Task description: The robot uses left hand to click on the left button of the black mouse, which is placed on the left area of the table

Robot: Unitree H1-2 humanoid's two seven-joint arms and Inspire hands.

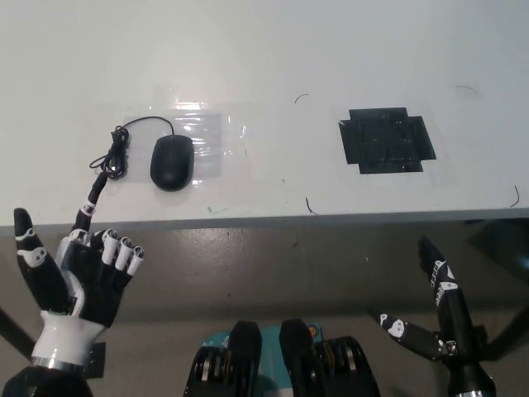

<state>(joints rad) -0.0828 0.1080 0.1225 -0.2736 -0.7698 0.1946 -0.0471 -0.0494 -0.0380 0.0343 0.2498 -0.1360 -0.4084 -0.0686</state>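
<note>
A black mouse (172,161) lies on the left part of the white table (264,58), its coiled cable (114,153) to its left. My white left hand (83,277) is below the table's front edge, at the lower left, holding nothing. One finger points up toward the cable while the others are curled and the thumb sticks out. It is well short of the mouse. My black right hand (438,310) rests at the lower right, below the table edge, with its fingers spread.
A clear plastic sheet (202,132) lies under and behind the mouse. A black taped square (386,141) sits on the table's right half. Small dark marks dot the surface.
</note>
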